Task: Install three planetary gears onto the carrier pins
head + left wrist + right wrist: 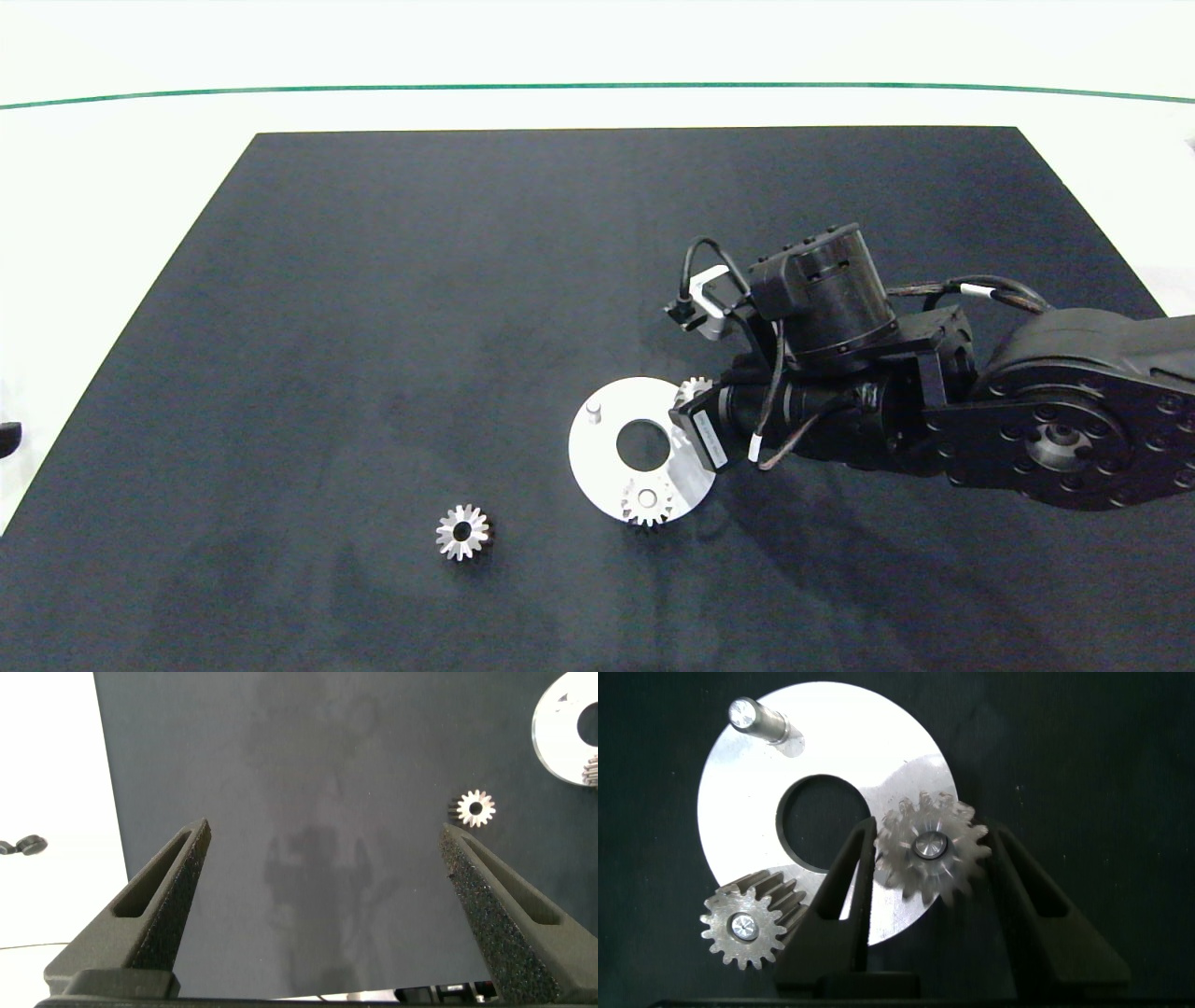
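Note:
The white carrier disc (602, 457) lies near the mat's centre. One pin (594, 409) on it stands bare (757, 719). A silvery gear (646, 501) sits on the pin at the disc's near edge (743, 926). A second gear (931, 849), blurred, has a pin end showing in its centre hole. My right gripper (932, 833) is open, with a finger close on each side of that gear. The third gear (462, 532) lies loose on the mat, left of the disc. My left gripper (324, 835) hangs open and empty over the mat's left side, with the loose gear (477, 808) ahead of it.
The black mat (373, 327) covers most of the white table. A green line (597, 87) runs along the far side. The right arm's wrist and cables (822, 308) hang over the disc's right side.

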